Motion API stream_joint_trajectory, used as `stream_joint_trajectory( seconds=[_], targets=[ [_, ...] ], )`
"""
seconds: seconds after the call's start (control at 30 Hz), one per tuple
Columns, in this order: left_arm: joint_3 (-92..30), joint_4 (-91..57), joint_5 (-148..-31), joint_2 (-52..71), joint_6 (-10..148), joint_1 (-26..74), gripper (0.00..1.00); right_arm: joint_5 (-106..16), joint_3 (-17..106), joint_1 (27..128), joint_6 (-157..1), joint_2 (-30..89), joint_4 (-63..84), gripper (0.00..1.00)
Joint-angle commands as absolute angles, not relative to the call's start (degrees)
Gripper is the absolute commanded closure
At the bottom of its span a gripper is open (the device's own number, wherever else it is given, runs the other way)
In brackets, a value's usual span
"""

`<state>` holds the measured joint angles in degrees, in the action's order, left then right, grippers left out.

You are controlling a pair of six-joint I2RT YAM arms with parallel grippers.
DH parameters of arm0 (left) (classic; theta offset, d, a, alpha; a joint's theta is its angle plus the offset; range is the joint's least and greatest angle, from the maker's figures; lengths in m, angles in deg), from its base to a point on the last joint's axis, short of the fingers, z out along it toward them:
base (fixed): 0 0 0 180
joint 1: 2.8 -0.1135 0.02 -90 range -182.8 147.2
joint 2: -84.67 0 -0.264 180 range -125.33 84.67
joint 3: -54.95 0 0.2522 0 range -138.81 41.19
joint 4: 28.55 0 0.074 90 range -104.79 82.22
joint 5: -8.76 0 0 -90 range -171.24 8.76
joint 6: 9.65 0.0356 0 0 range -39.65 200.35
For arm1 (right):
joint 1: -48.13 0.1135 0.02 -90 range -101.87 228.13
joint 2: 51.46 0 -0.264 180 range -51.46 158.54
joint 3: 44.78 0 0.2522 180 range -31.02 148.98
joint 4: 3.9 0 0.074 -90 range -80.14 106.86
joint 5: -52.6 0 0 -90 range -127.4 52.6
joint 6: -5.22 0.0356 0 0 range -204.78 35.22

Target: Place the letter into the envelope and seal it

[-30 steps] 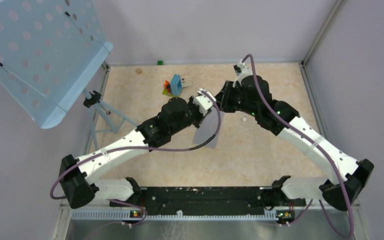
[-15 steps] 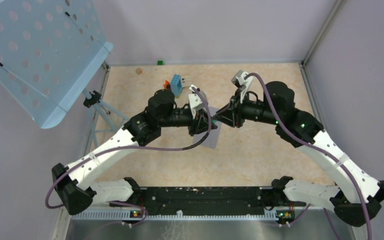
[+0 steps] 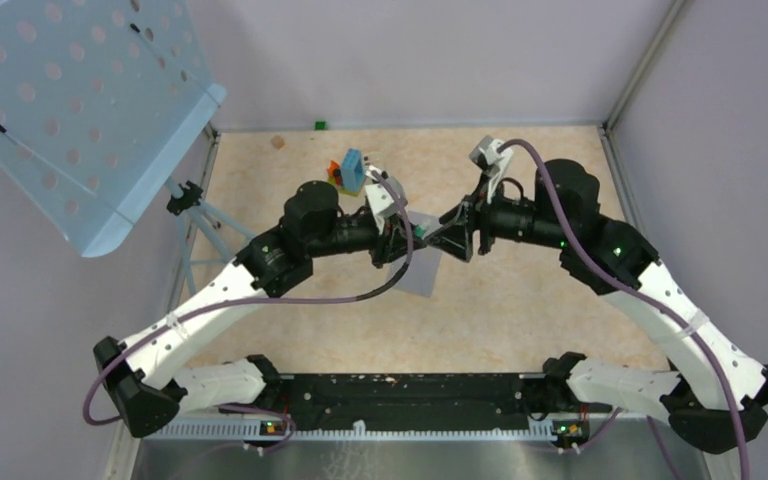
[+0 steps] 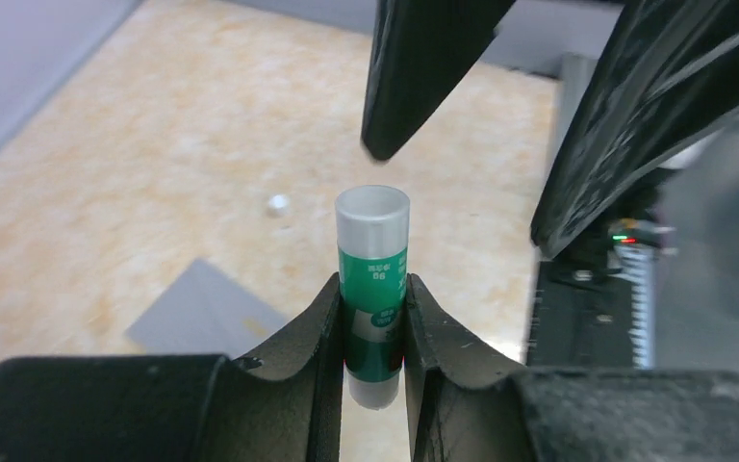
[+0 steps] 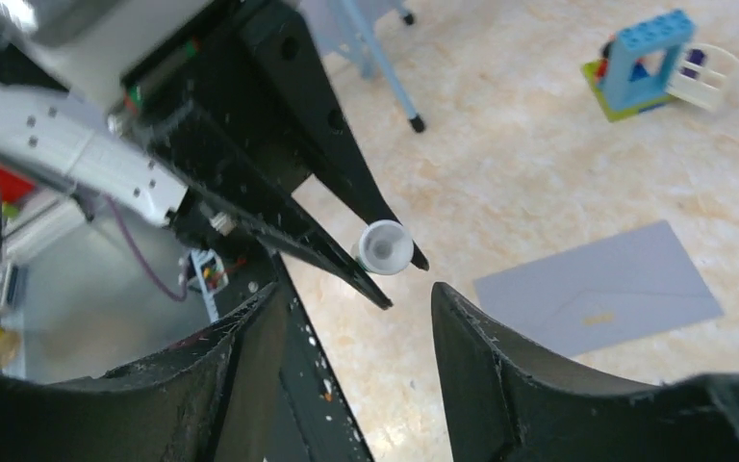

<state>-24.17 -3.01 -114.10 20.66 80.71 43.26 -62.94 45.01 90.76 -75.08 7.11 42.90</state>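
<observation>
Overhead, the envelope (image 3: 420, 278) lies flat on the surface (image 3: 520, 310), its far part hidden beneath the two pincers meeting above it. High over it, the left pincer (image 4: 373, 289) is clamped narrow on a green-labelled stick (image 4: 373, 252), whose pale end juts past the fingertips. Facing that end, the right pincer (image 5: 354, 289) gapes wide, touching nothing. Farther back stands a block cluster (image 5: 649, 63). I cannot make out the letter.

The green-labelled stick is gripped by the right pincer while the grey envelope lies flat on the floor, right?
Not quite. The left wrist view shows the stick gripped by the left pincer; the right pincer is open, facing its cap. The grey envelope does lie flat on the floor.
</observation>
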Motion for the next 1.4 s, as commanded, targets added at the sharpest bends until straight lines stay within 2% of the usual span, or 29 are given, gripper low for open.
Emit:
stream_joint_trajectory(
  seconds=[0.0,0.17,0.27,0.7,0.93,1.37],
  targets=[
    [-23.22,-2.83,-90.05,18.48,89.36,47.4,1.0,-47.47,50.98,90.92,-62.95,9.2,44.82,0.43],
    [-20.42,-8.28,-73.34,17.32,94.34,51.96,1.0,-41.06,49.35,90.95,-52.22,11.73,44.33,0.45],
    [-19.53,-10.79,-69.47,16.63,96.6,52.97,1.0,-38.52,49.04,91.23,-49.7,13.45,44.84,0.5],
    [-17.0,-13.95,-70.16,16.02,98.17,53.98,1.0,-38.99,46.44,91.49,-46.54,17.81,40.4,0.6],
    [-16.46,-14.35,-70.42,16.46,97.67,53.89,1.0,-39.28,45.77,91.89,-46.34,18.88,39.91,0.61],
    [-16.49,-14.35,-69.54,16.46,95.94,53.89,1.0,-39.48,45.53,91.89,-46.77,19.18,39.46,0.73]
  ],
)
